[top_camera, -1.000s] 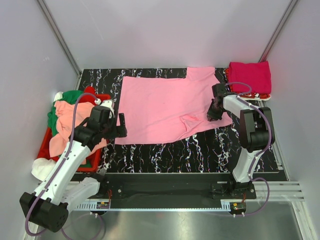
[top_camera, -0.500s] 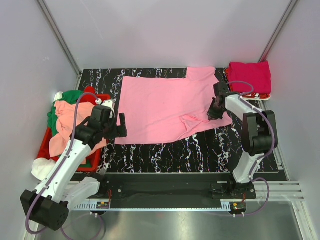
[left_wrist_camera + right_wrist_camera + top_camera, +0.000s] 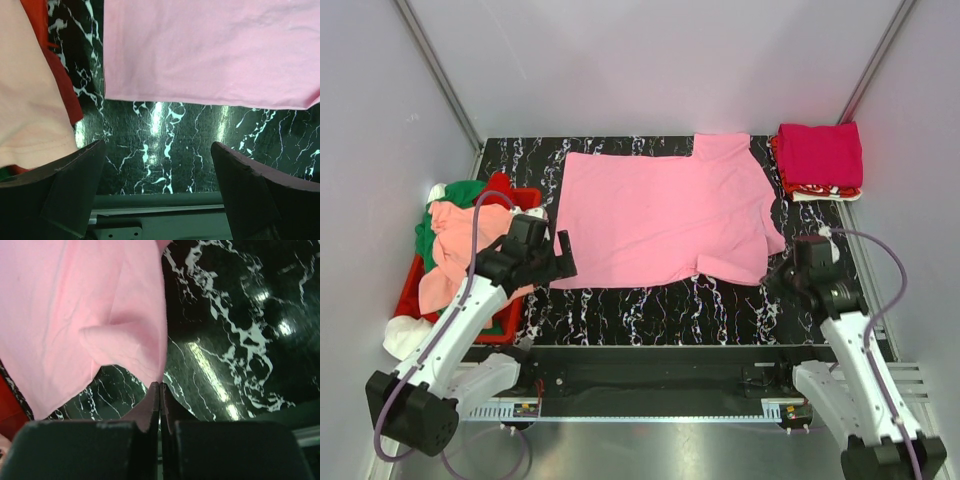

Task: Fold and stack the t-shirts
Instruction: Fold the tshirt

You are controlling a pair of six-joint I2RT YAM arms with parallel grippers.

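Note:
A light pink t-shirt (image 3: 660, 215) (image 3: 210, 45) (image 3: 75, 305) lies spread on the black marbled table (image 3: 650, 300). My right gripper (image 3: 782, 277) (image 3: 159, 385) is at its near right corner, jaws pressed together on the cloth's edge, which rises in a small fold above the fingertips. My left gripper (image 3: 560, 255) (image 3: 157, 150) hovers wide open over bare table just off the shirt's near left corner, holding nothing. A folded magenta t-shirt (image 3: 820, 155) tops a small stack at the far right.
A red crate (image 3: 505, 325) at the left table edge holds a heap of salmon (image 3: 455, 250) (image 3: 25, 100), green (image 3: 460, 195) and white (image 3: 400, 335) shirts. Grey walls close in on three sides. The metal rail with the arm bases runs along the near edge.
My right arm has swung from the shirt's far right side back to the near right corner, pulling the tucked-in part of the shirt outward and flatter. The left arm has barely moved.

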